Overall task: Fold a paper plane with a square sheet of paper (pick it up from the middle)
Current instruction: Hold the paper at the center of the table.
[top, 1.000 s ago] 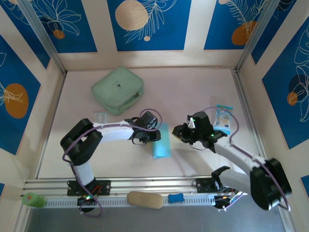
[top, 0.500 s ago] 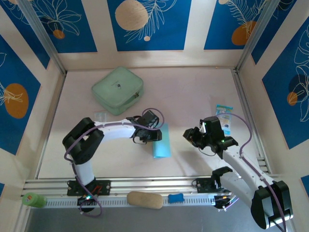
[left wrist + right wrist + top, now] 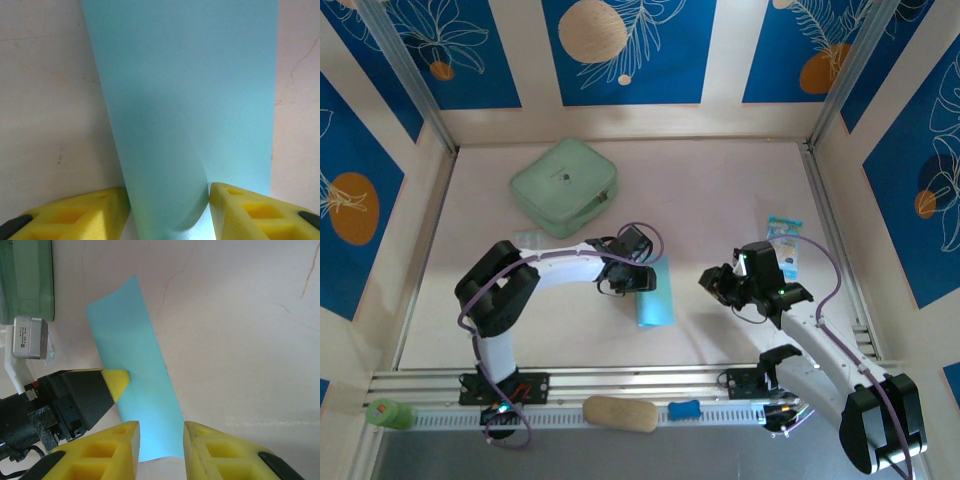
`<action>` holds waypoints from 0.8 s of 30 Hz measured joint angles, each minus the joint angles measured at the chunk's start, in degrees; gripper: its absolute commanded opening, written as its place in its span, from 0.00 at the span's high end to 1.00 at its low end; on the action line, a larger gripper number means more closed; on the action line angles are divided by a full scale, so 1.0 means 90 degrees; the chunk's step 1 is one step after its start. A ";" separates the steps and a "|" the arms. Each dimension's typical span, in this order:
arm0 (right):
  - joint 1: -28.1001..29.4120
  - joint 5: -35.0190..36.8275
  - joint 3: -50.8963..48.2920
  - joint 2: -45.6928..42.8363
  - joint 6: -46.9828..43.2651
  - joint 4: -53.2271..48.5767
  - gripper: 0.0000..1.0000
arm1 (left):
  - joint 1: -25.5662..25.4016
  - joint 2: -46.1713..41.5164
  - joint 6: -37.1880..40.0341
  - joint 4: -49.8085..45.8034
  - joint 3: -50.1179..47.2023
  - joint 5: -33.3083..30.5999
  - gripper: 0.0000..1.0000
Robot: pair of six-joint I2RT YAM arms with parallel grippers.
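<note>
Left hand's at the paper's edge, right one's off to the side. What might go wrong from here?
1. The paper bulges in a loose, uncreased curl between the left hand's fingers. A squeeze there could set a crooked crease or crumple it.
2. The right hand is apart from the paper, so nothing pins it. A push from the left could slide it instead of folding it.

Square sheet of paper (image 3: 655, 292), light cyan, folded into a long strip; flat on the table (image 3: 720, 190); one end curled.
</note>
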 measured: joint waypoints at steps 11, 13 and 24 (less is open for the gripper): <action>-0.0007 -0.0117 -0.0070 0.0032 -0.0002 -0.0002 0.71 | 0.0000 0.0061 0.0114 -0.0102 0.0090 0.0000 0.47; -0.0012 -0.0114 -0.0070 0.0039 0.0000 -0.0005 0.71 | 0.0000 0.0083 0.0129 -0.0129 0.0107 -0.0002 0.47; -0.0012 -0.0126 -0.0124 0.0044 0.0000 0.0024 0.71 | 0.0000 0.0090 0.0146 -0.0148 0.0121 0.0000 0.47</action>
